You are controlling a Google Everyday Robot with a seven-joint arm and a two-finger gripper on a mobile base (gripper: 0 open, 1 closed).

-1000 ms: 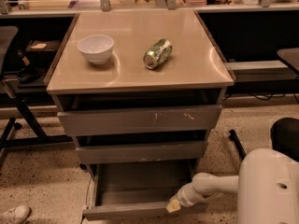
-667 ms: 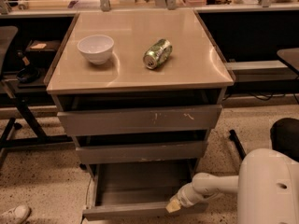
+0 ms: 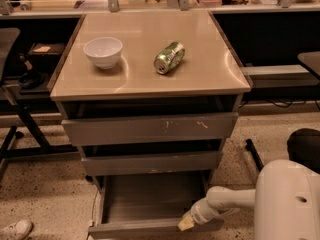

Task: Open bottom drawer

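Observation:
The bottom drawer point(image 3: 150, 199) of the grey cabinet stands pulled out, and its shallow grey tray shows, bare inside. Its plain flat front point(image 3: 145, 228) runs along the lower edge of the view. My gripper point(image 3: 186, 223) sits at the right end of that front, its pale tip against the top edge. My white arm point(image 3: 235, 198) reaches in from the lower right. Above are the middle drawer point(image 3: 152, 162) and the top drawer point(image 3: 150, 128) with pale scratch marks, both pushed in.
A white bowl point(image 3: 103, 51) and a green can point(image 3: 169, 57) lying on its side rest on the beige cabinet top point(image 3: 210, 79). A dark chair base point(image 3: 20, 129) stands at the left, a shoe point(image 3: 15, 229) at the lower left, and a black seat point(image 3: 305, 149) at the right.

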